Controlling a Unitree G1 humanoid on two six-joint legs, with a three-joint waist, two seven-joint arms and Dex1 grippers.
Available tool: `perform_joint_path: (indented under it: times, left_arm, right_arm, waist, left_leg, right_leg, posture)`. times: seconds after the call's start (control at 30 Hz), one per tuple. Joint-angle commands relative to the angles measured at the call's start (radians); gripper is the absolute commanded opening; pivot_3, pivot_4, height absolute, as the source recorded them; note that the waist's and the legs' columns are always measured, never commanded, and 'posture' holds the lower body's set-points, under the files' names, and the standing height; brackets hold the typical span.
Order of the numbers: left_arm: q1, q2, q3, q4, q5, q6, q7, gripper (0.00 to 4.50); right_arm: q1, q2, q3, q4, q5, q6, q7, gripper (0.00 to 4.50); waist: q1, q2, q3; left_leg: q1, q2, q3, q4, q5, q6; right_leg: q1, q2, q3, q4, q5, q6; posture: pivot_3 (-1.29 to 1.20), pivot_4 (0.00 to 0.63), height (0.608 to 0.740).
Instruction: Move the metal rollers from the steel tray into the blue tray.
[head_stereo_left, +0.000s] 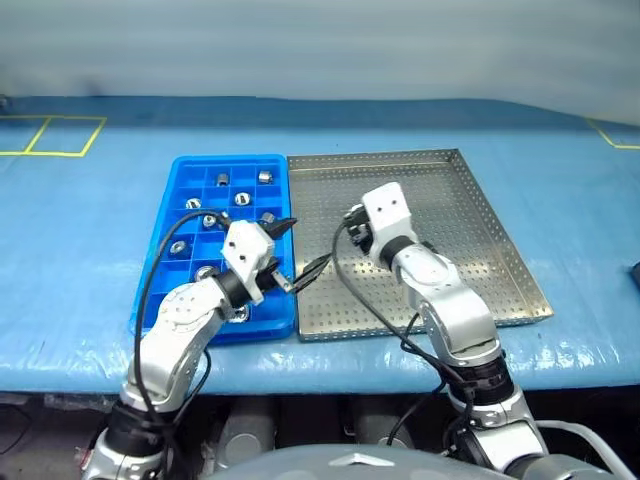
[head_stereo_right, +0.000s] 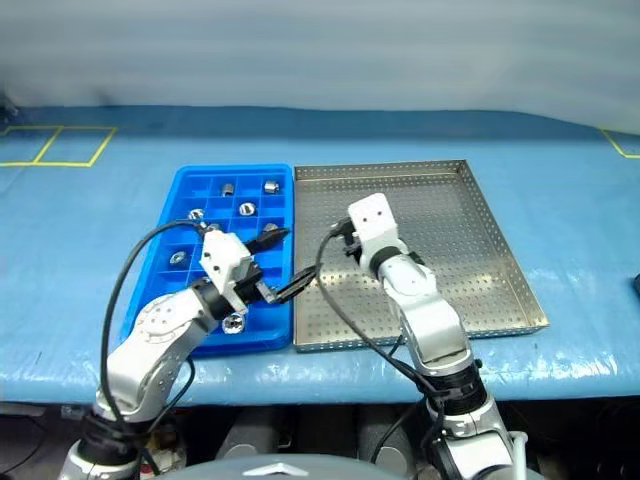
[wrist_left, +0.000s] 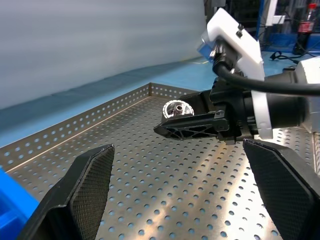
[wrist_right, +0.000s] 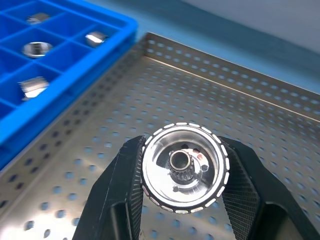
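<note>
- Carrying step: the right gripper (wrist_right: 182, 172) grasps a shiny flanged metal roller (wrist_right: 183, 167) between its black fingers, above the perforated silver steel tray (wrist_right: 240, 110).
- Left gripper (wrist_left: 175, 195) spread wide, empty.
- Next, I judge: carry the roller over a free compartment of the gridded blue plastic tray (head_stereo_left: 190, 170) and release.

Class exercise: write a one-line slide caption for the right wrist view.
Right pincer grips a flanged metal roller above the steel tray, blue tray alongside.

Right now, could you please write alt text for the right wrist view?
The right gripper holds a shiny metal roller between its two black fingers, above the steel tray. Beside it, the blue tray holds several more rollers in separate compartments.
</note>
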Motion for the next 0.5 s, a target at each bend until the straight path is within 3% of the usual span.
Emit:
perform_joint_path:
  times: [0.03,0.23,0.5]
  left_arm:
    - [0.067,0.036,0.096,-0.096,-0.019,-0.021,0.013,4.50]
    - [0.208,0.068,0.216,-0.169,-0.051,-0.011,0.034,4.50]
    - [0.256,0.065,0.216,-0.210,-0.064,0.007,0.055,4.50]
  right_arm:
    - [-0.059,0.014,0.053,-0.035,0.021,0.002,0.063,1.80]
    - [-0.112,0.070,0.131,0.008,0.057,-0.026,0.145,1.80]
    - [-0.075,0.089,0.178,0.037,0.067,-0.036,0.186,1.80]
  waist:
    - [0.016,0.000,0.000]
    - [0.068,-0.001,0.001]
    - [0.120,-0.001,0.001]
  left_leg:
    - [0.000,0.001,0.000,0.000,0.000,0.000]
    - [-0.002,0.001,-0.001,0.000,0.000,-0.001]
    - [-0.003,-0.001,-0.003,-0.001,-0.001,-0.002]
  right_leg:
    - [0.000,0.000,0.000,0.000,0.000,0.000]
    - [0.000,-0.003,-0.004,-0.002,0.000,0.000]
    - [-0.003,-0.008,-0.011,-0.006,-0.001,0.000]
  posture:
    - [0.32,0.150,0.740]
    - [0.40,0.150,0.740]
    - [0.42,0.150,0.740]
